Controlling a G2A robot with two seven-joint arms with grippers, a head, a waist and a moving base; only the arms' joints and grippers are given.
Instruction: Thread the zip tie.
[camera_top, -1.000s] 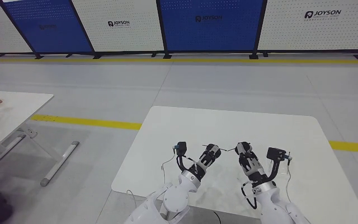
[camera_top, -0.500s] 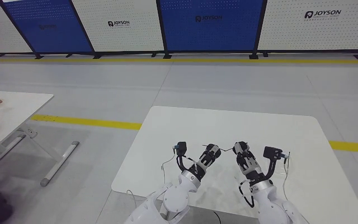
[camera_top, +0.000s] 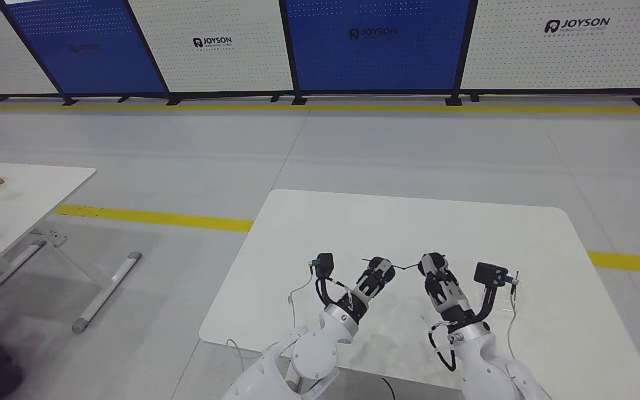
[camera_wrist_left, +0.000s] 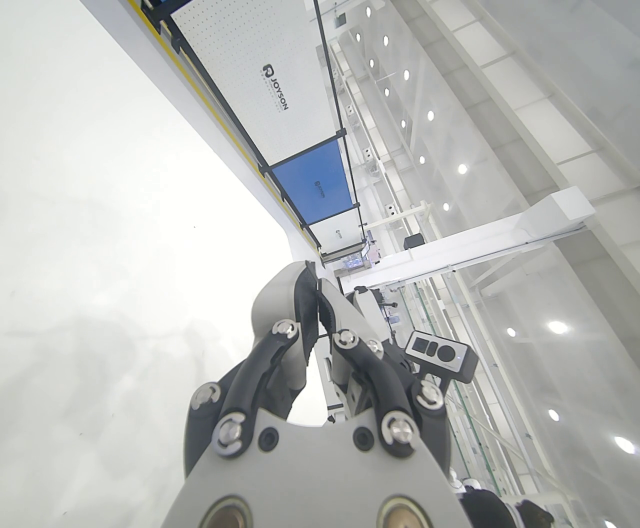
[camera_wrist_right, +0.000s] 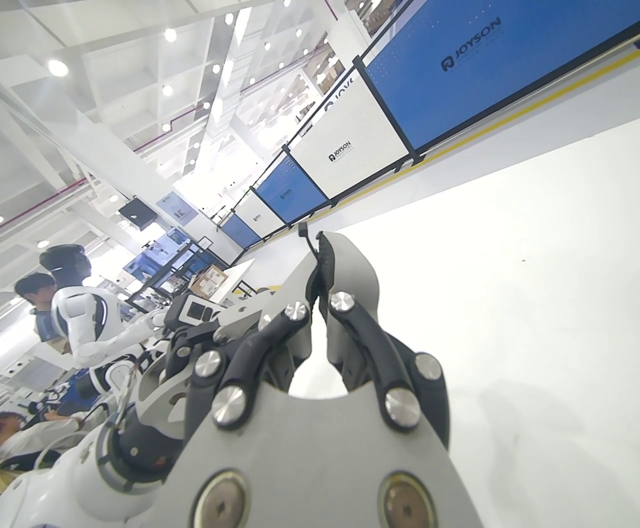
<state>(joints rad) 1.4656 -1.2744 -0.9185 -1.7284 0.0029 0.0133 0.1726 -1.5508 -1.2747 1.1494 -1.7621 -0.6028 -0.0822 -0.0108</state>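
The left gripper (camera_wrist_left: 314, 280) and right gripper (camera_wrist_right: 320, 250) each clamped ribbed black pads (camera_wrist_right: 326, 260) on the thin black zip tie (camera_wrist_right: 303, 231) above the white table (camera_top: 330, 230).

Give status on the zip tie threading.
Done: the zip tie is off the table, pinched in both shut grippers, left gripper and right gripper. In hand: its head sticks out past the right gripper. Left: no closed loop visible, so the tail looks not yet threaded through the head.

White table (camera_top: 420, 225) — pegboard panels (camera_top: 380, 45) behind
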